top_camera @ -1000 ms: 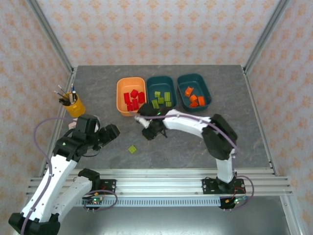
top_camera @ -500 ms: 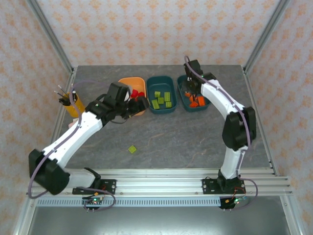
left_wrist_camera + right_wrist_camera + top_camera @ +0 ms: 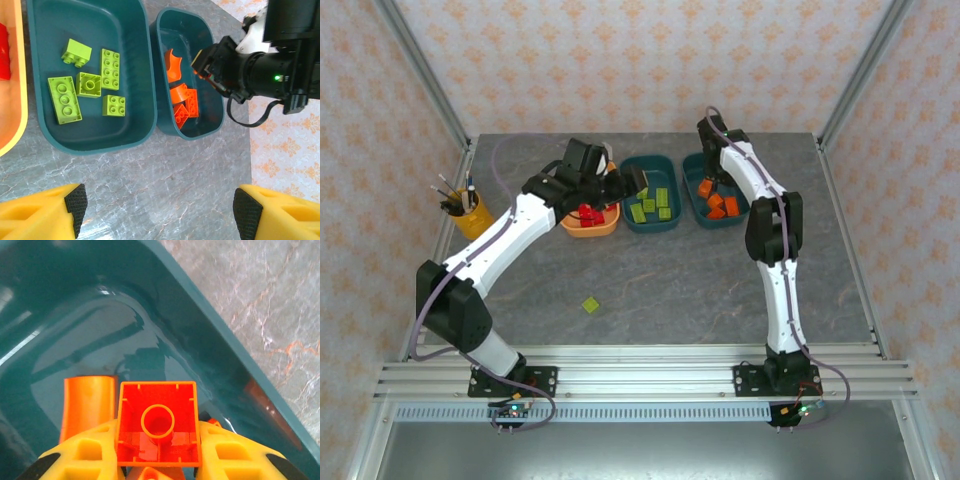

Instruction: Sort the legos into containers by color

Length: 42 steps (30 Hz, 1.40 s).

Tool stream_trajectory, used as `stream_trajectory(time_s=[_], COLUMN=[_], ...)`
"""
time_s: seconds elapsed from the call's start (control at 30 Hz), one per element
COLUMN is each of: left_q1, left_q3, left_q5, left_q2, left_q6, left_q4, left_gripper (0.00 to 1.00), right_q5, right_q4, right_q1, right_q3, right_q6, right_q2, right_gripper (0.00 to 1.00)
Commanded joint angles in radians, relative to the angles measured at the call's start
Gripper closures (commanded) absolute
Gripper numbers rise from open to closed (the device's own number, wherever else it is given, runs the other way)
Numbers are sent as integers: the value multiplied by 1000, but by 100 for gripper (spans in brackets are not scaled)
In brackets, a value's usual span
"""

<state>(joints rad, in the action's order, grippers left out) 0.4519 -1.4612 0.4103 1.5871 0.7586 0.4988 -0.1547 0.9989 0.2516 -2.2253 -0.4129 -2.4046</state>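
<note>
My right gripper [image 3: 159,442] is shut on an orange lego [image 3: 158,424], held hollow side up inside the right dark teal container [image 3: 235,355], beside another orange lego [image 3: 86,401]. From above, the right gripper [image 3: 707,172] hangs over that container's [image 3: 744,218] back left, which holds several orange legos [image 3: 718,205]. My left gripper [image 3: 157,202] is open and empty above the containers. From above, the left gripper [image 3: 624,184] is between the light orange container [image 3: 590,231] with red legos [image 3: 588,213] and the middle teal container [image 3: 650,227] with lime green legos [image 3: 82,87].
One lime green lego [image 3: 590,304] lies alone on the grey table, near the middle front. A yellow pen cup [image 3: 472,217] stands at the left. Metal frame posts and patterned walls close in the table's sides and back.
The left arm swung from the near left up to the containers. The right arm left the table's middle and reached into the right teal container with the orange lego.
</note>
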Motion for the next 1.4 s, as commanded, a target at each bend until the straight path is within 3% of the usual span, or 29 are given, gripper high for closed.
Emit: stream_trajectory(time_s=[0.0, 0.3, 0.47, 0.63, 0.8, 0.9, 1.0, 1.17, 1.37], left_q1=[8, 16, 16, 16, 16, 17, 20, 20, 21], left_q3=[-34, -33, -26, 7, 121, 221, 313, 414, 529], left_q5=[8, -6, -51, -160, -302, -387, -455, -557, -511], left_q2=[5, -14, -54, -137, -300, -437, -593, -851, -1083], left_q6=[-21, -21, -19, -16, 3, 15, 38, 97, 169], left_q4=[-14, 18, 74, 203, 334, 407, 489, 680, 777], left_gripper=[20, 20, 20, 20, 20, 20, 21, 21, 21], right_q5=[-27, -2, -28, -2, 65, 137, 221, 189, 188], right_q4=[65, 58, 44, -89, -282, -369, -405, -419, -430], right_q1=[-4, -2, 23, 103, 298, 450, 577, 794, 937], right_q3=[-32, -46, -40, 108, 413, 606, 743, 823, 775], right_q6=[-42, -24, 16, 108, 267, 355, 343, 285, 243], right_q2=[-22, 18, 118, 297, 529, 631, 686, 662, 521], right_gripper=[70, 45, 44, 46, 44, 36, 32, 28, 23])
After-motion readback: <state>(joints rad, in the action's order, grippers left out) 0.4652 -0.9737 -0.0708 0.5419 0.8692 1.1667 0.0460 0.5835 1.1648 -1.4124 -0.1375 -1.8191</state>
